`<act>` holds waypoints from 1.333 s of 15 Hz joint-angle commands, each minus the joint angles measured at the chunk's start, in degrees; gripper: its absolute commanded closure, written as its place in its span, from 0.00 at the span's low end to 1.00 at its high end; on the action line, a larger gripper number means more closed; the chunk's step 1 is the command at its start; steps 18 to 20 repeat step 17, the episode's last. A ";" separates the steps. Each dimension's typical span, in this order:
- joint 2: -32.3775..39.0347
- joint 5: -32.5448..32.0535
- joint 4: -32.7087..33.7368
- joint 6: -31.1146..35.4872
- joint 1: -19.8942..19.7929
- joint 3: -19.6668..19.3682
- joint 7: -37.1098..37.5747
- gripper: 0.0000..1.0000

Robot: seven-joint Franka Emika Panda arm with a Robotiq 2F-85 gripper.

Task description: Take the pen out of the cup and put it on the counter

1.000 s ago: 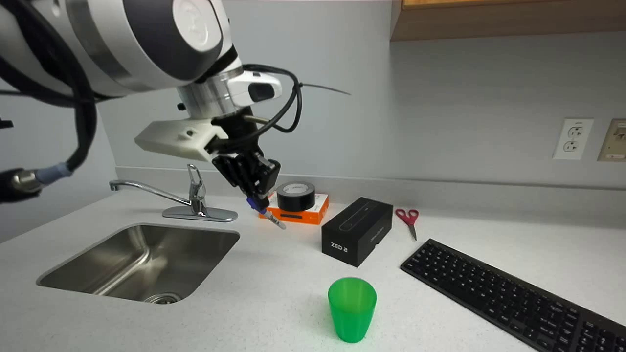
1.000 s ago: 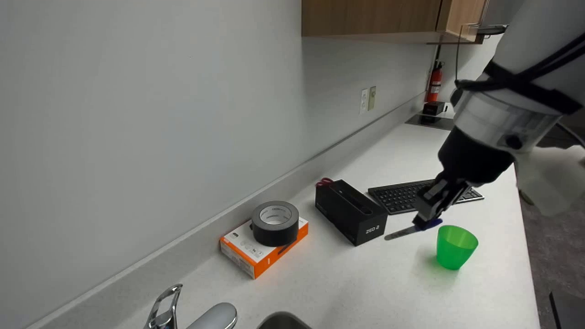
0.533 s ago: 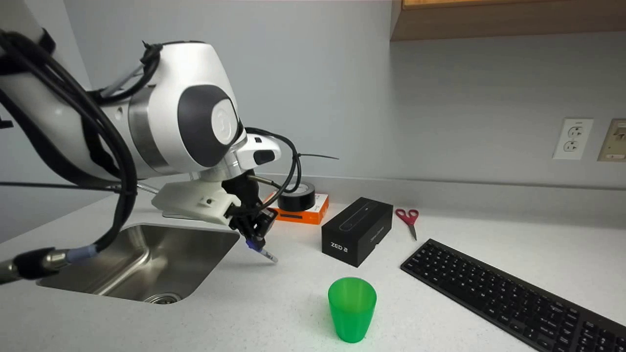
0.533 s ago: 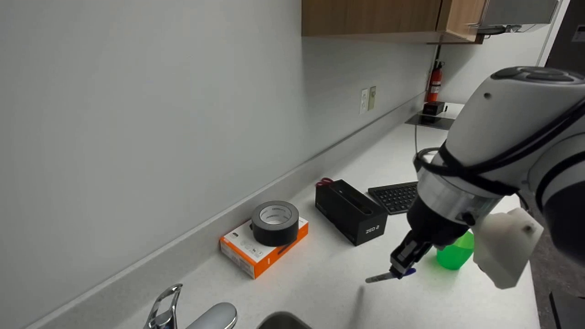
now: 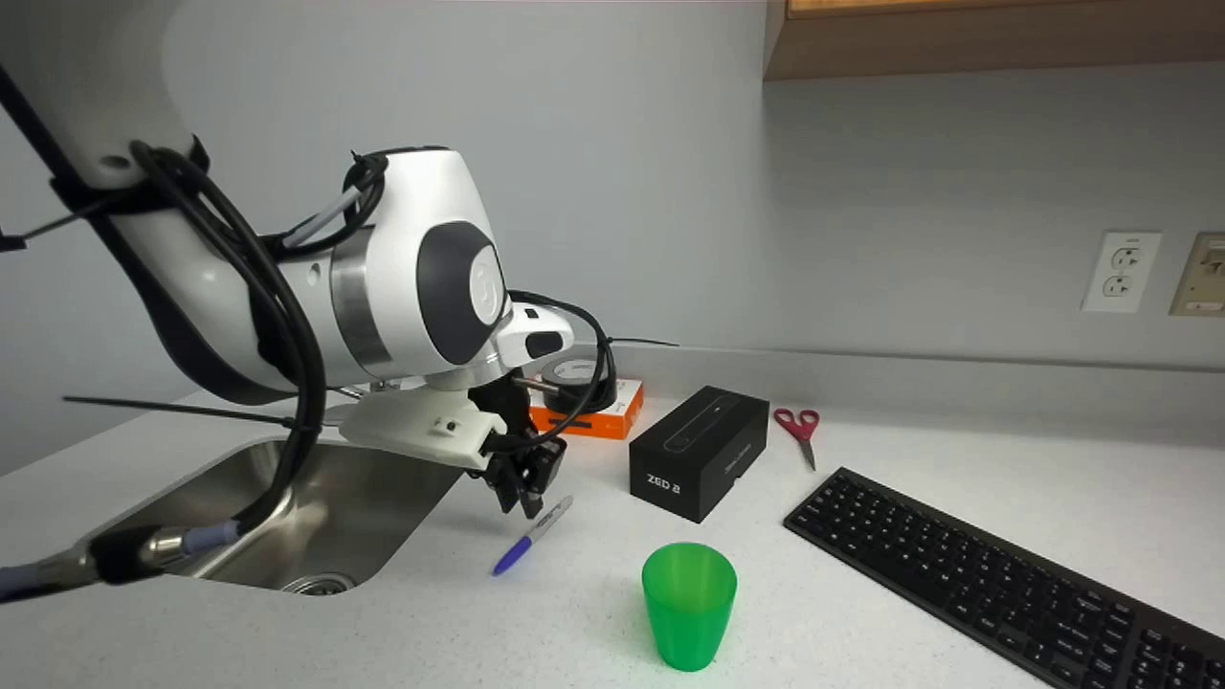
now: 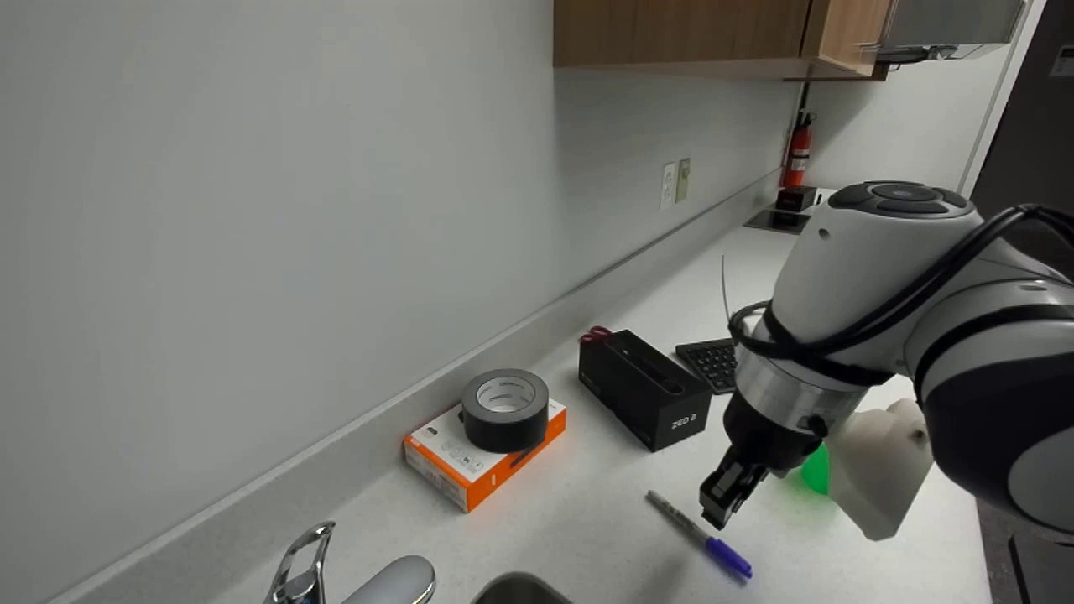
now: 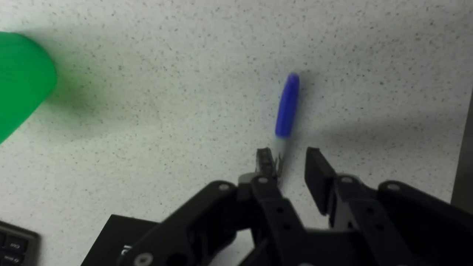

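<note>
The blue-capped pen [image 5: 522, 545] lies flat on the off-white counter [image 5: 574, 622] between the sink and the cup. It also shows in an exterior view [image 6: 728, 555] and in the wrist view [image 7: 287, 107]. My gripper [image 5: 522, 509] is open just above the pen's grey end, apart from it. In the wrist view the gripper [image 7: 289, 149] has a clear gap between its fingers, and the left finger partly hides the pen's grey barrel. The green cup [image 5: 689, 612] stands upright and appears empty; the arm partly covers it in an exterior view [image 6: 814, 471].
The steel sink [image 5: 383, 507] lies under the arm, with the faucet [image 6: 310, 570] behind it. A black box [image 5: 699, 455], red scissors [image 5: 799, 426], a keyboard [image 5: 1005, 584] and an orange-white box [image 6: 470, 470] with black tape [image 6: 503, 428] on it stand around.
My gripper came down to the counter holding the pen, to the right of the sink's right edge. It has opened, and the pen now lies on the counter, turned from its held angle.
</note>
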 commanded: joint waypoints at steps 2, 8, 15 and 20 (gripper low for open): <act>2.16 -0.89 2.22 -0.81 0.48 -0.69 1.10 0.30; 2.74 4.54 3.28 -1.66 6.73 -6.44 -2.33 0.00; 2.45 6.55 2.79 -1.83 8.97 -8.60 -2.93 0.00; 2.45 6.50 3.01 -2.29 8.98 -8.59 -2.87 0.00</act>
